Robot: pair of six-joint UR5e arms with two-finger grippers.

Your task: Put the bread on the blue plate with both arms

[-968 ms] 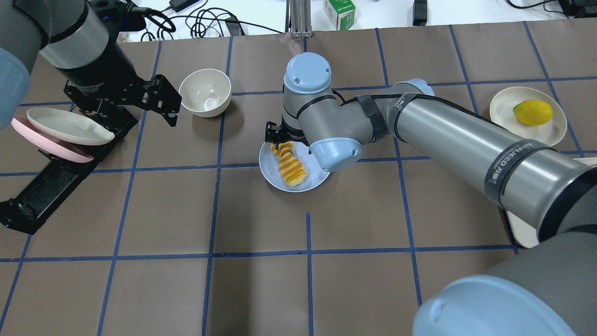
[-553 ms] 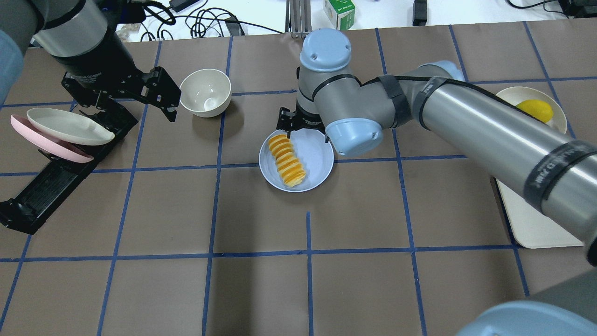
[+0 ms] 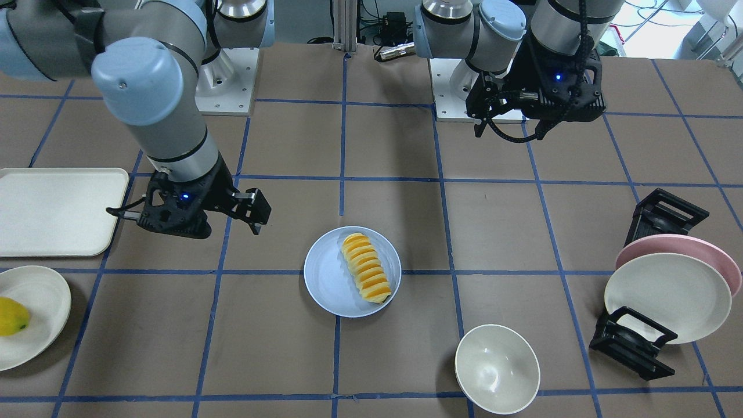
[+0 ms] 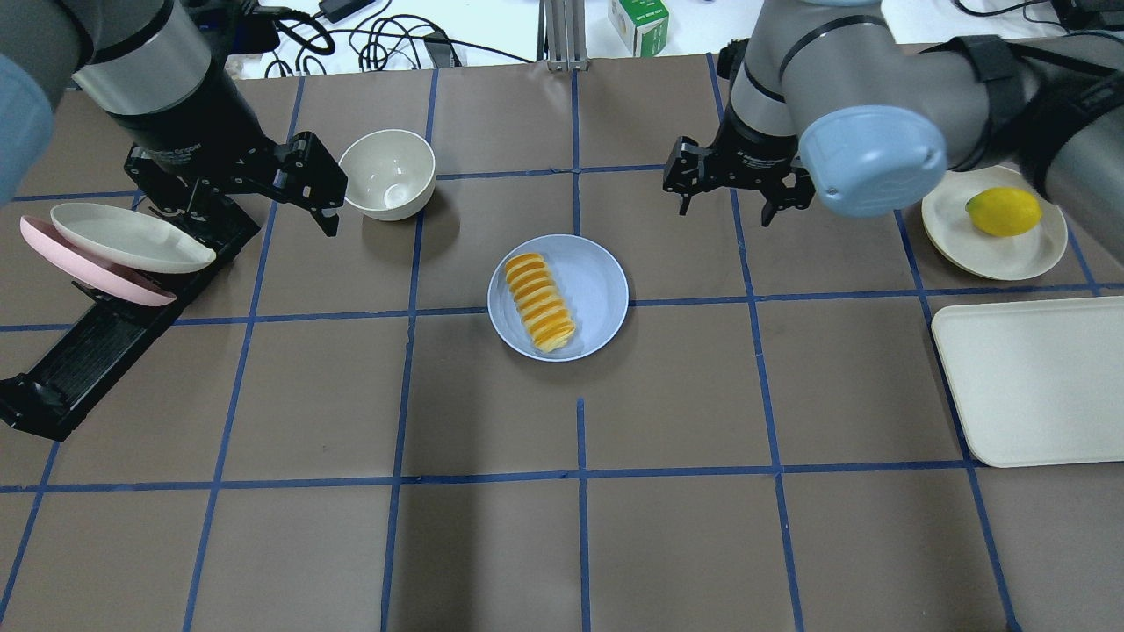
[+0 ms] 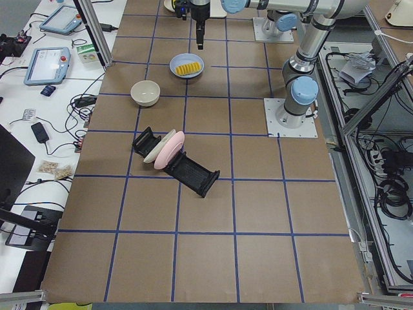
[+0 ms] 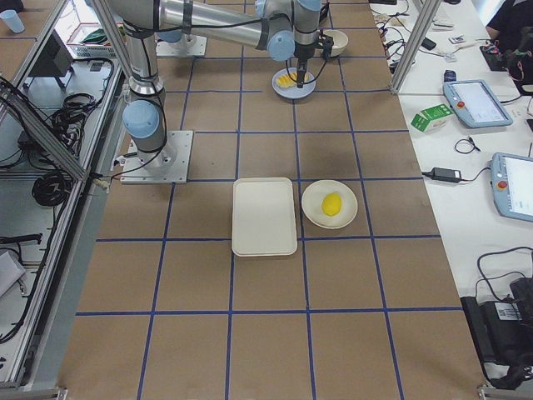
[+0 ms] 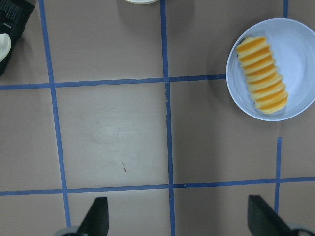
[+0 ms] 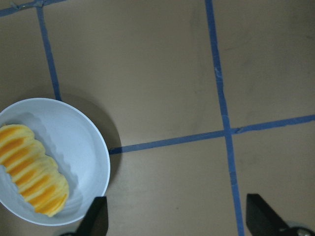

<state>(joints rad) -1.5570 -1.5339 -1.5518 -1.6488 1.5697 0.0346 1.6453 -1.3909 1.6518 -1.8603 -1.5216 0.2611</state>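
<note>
My right jaws have let go of the bread (image 4: 539,302) and pulled back, spread wide and empty. The bread lies on the blue plate (image 4: 600,285) mid-worktop (image 4: 492,412). My left jaws hang released high above the worktop. The placement looks done.

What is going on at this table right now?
The ridged yellow-and-orange bread loaf lies on the round pale blue plate in the middle of the table, toward one side of the plate. Neither arm is handling anything: the black two-finger left gripper and the right gripper are both open and empty, each hanging off to its own side of the plate. The placing looks done.
</note>
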